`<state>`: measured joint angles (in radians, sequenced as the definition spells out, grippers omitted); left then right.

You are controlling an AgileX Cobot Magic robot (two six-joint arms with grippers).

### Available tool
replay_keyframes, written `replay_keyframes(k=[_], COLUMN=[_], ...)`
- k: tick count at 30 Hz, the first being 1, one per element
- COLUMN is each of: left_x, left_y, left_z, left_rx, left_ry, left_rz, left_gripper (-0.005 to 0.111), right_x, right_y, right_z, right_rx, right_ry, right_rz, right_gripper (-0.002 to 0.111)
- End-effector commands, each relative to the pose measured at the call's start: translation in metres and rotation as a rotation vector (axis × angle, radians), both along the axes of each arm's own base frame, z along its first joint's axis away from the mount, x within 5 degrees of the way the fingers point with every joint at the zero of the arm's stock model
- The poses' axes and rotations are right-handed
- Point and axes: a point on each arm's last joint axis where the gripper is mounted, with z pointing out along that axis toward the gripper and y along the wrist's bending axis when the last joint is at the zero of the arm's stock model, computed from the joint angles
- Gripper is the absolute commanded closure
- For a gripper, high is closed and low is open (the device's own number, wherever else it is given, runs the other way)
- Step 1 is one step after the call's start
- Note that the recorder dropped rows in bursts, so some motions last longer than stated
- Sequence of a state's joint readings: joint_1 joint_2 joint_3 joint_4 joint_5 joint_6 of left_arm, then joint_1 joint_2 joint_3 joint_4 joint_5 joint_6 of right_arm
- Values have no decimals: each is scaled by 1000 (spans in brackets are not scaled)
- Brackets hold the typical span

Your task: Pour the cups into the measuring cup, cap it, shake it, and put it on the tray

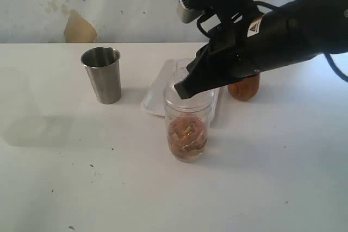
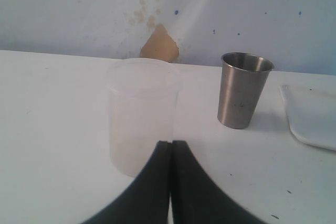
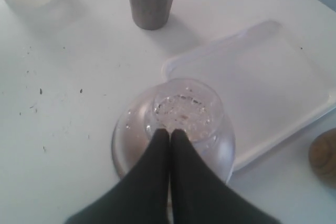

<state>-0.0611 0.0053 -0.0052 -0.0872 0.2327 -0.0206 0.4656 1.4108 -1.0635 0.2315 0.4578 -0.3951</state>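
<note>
Two grippers, both pinched together with nothing between the fingers, so here's how it's looking.

Exterior camera: the right gripper [image 1: 182, 89] is hanging right at the clear cap on the measuring cup [image 1: 187, 129]. The cup is standing upright on the table [image 1: 244, 188] directly beneath the tips, with brownish stuff sitting in its bottom. The tray [image 1: 155, 91] is lying just behind the cup, past the gripper's tip. The wooden cup [image 1: 244, 86] is peeking out from behind the arm. The steel tumbler [image 1: 101, 74] is standing upright well apart from the gripper, on the side away from the arm.

Left wrist camera: the left gripper [image 2: 170, 148] is holding its fingers flat against each other, gripping nothing. A frosted cup [image 2: 142, 114] is standing just ahead of the tips. The steel tumbler is sitting farther out and off to one side of it. A corner of the tray is poking in at the frame's edge.

Right wrist camera: the fingers are pressing together and pointing down over the measuring cup's clear cap; I can't tell if they're touching it. The tray is lying just beyond the cup, maybe touching it, hard to say. The tumbler is standing farther ahead of the tips.
</note>
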Motion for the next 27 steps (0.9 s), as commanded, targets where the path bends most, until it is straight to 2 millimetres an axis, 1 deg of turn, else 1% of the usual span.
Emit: replay_keyframes(k=[1,6,8,12,14,17,23,27], left_x=[0,0,0,0,0,0,0,0], left_y=[0,0,0,0,0,0,0,0], left_z=[-1,-1,-1,-1,-1,-1,-1,-1], left_rx=[3,3,3,3,3,3,3,3], left_ry=[-7,-7,-7,-7,-7,-7,-7,-7], left_rz=[4,4,4,4,4,4,4,4], left_gripper=[107,107,107,107,107,107,107,107], right_x=[2,0,-4,-13,-14,-11,6,13], right_y=[1,0,-2,-7,-8,-7,-3,-4], right_z=[-4,-3,4,28,34,30,11,5], right_rx=[-15,-18,-7,40,57,57,43,38], right_ry=[-2,7,-15,-120,-159,-145,-94,-58], right_rz=[8,12,11,1,-6,-11,-33,-48], right_gripper=[108,108,108,108,108,108,108,108])
